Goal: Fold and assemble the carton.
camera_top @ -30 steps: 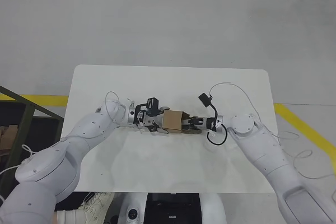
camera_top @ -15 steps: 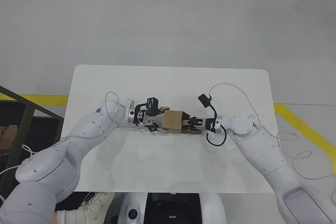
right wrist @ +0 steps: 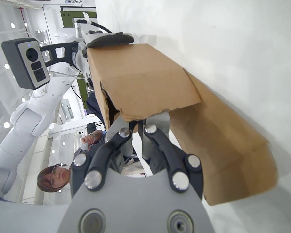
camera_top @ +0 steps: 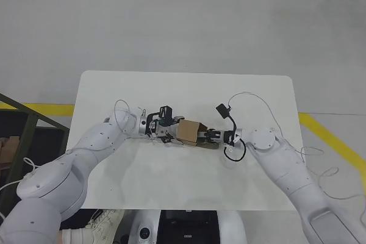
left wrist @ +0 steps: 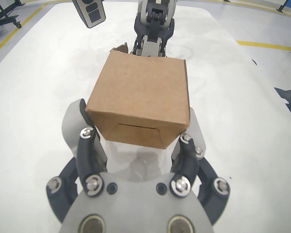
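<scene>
A brown carton (camera_top: pixel 189 129) is on its side in the air above the middle of the white table (camera_top: pixel 262 177), held between my two arms. My left gripper (camera_top: pixel 171 136) clamps one end: in the left wrist view its fingers (left wrist: pixel 84 112) press both side walls of the carton (left wrist: pixel 140 93), whose near end is folded closed. My right gripper (camera_top: pixel 206 135) sits at the opposite, open end. In the right wrist view its fingers (right wrist: pixel 157 127) stand close together, tips hidden under a torn top flap of the carton (right wrist: pixel 140 78). A long flap (right wrist: pixel 220 146) sticks out from the open end, above the table.
Black camera modules (camera_top: pixel 222 108) stick out from both wrists (camera_top: pixel 166 112). A thin cable (camera_top: pixel 256 97) loops over the table behind my right arm. Bare white table lies in front of and behind the carton.
My right arm's elbow has drifted slightly toward the table's near edge. The carton and both grippers stay where they were.
</scene>
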`<state>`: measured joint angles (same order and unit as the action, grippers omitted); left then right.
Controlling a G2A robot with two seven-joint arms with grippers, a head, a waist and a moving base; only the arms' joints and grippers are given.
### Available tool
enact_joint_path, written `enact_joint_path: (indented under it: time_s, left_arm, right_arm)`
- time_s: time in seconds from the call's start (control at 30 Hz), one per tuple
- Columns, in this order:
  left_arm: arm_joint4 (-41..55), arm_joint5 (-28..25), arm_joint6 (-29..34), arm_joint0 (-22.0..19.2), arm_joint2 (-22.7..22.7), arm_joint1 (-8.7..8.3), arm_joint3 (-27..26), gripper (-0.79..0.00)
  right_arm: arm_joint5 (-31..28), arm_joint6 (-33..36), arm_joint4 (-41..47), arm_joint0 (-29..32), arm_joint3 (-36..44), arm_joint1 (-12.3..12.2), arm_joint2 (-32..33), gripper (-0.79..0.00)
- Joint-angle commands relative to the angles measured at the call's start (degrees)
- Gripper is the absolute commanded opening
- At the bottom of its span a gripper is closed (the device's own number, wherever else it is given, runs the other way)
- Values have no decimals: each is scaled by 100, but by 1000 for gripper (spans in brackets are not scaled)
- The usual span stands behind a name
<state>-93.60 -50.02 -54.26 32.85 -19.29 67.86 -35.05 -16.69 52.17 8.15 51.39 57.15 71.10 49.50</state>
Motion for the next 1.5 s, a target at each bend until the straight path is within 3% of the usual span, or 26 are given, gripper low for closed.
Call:
enact_joint_path:
  time_s: [0.0,0.23,0.47,0.87,1.47]
  left_arm:
    - [5,-8,8,3,-2,1,-2,-120]
    - [4,8,-8,12,-9,3,0,-126]
    - [-7,-1,1,10,-11,2,-3,-123]
    - [-11,-2,2,15,-20,-9,-26,-129]
    - [-25,-7,7,19,-28,-16,-60,-126]
  right_arm:
    - [37,38,-44,73,73,-50,105,-785]
    - [143,158,-193,533,742,-305,688,-785]
    - [367,-282,-542,869,1277,-455,1119,-785]
    - [161,-399,-419,404,526,-264,689,-785]
    - [-153,-148,97,-336,-353,217,-194,-785]
